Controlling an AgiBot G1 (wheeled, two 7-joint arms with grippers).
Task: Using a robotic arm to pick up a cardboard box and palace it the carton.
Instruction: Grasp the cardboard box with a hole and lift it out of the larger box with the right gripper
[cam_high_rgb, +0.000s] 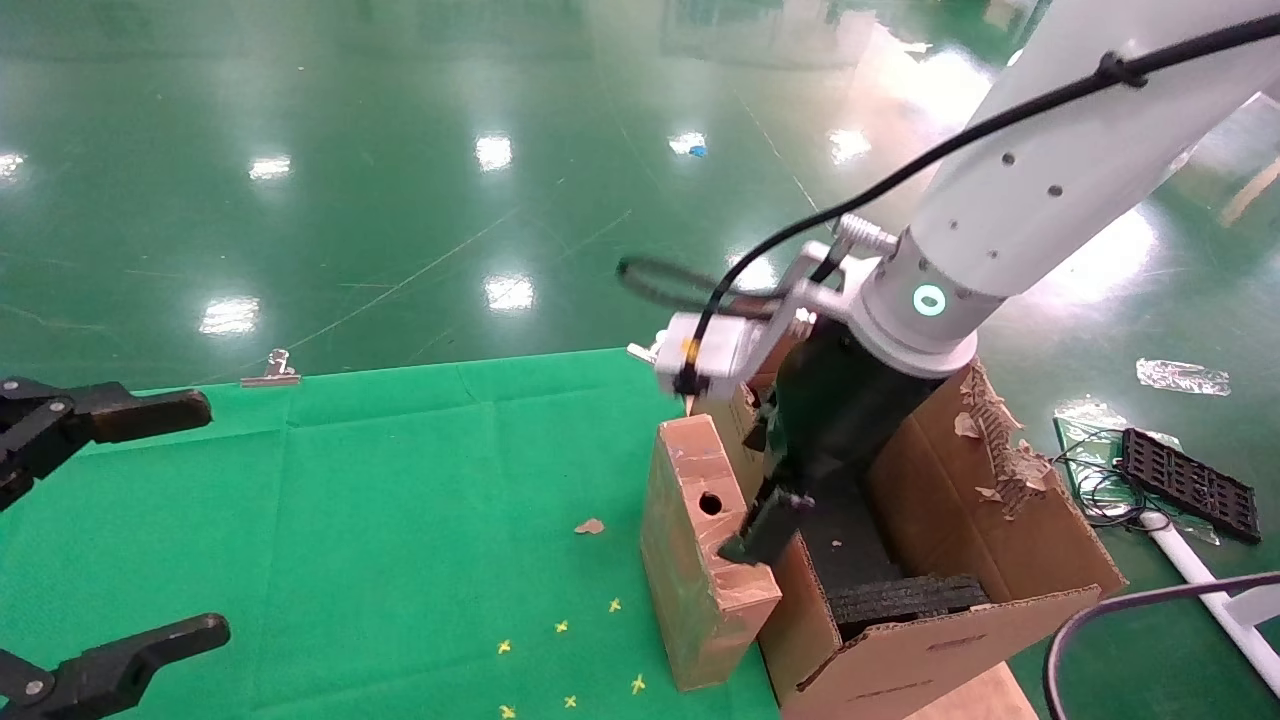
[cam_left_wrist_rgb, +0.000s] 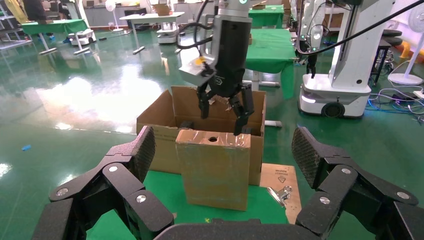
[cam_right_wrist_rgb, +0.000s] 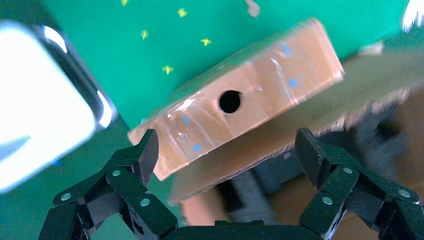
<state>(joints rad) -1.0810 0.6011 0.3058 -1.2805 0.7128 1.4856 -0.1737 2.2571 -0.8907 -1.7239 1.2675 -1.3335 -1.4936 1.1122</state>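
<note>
The small cardboard box (cam_high_rgb: 690, 560) stands upright on the green cloth against the carton's outer wall, its holed, taped top face up (cam_left_wrist_rgb: 212, 170) (cam_right_wrist_rgb: 240, 115). Beside it stands the large carton (cam_high_rgb: 1000, 520) (cam_left_wrist_rgb: 155, 120) with torn flaps and black foam (cam_high_rgb: 905, 597) inside. The white robotic arm (cam_high_rgb: 1040, 170) reaches down from the right. Its right gripper (cam_high_rgb: 775, 500) (cam_left_wrist_rgb: 223, 117) (cam_right_wrist_rgb: 226, 145) hangs open just above the box top and the carton wall (cam_right_wrist_rgb: 300, 130), holding nothing. My left gripper (cam_high_rgb: 215, 518) (cam_left_wrist_rgb: 222, 145) waits open at the cloth's left side, facing the box.
A metal binder clip (cam_high_rgb: 270, 372) lies at the cloth's far edge, and another clip (cam_left_wrist_rgb: 280, 192) lies by a flat cardboard sheet (cam_left_wrist_rgb: 280, 175) under the carton. A black tray with cables (cam_high_rgb: 1185, 485) lies on the floor right. Yellow marks (cam_high_rgb: 560, 627) and a cardboard scrap (cam_high_rgb: 590, 526) dot the cloth.
</note>
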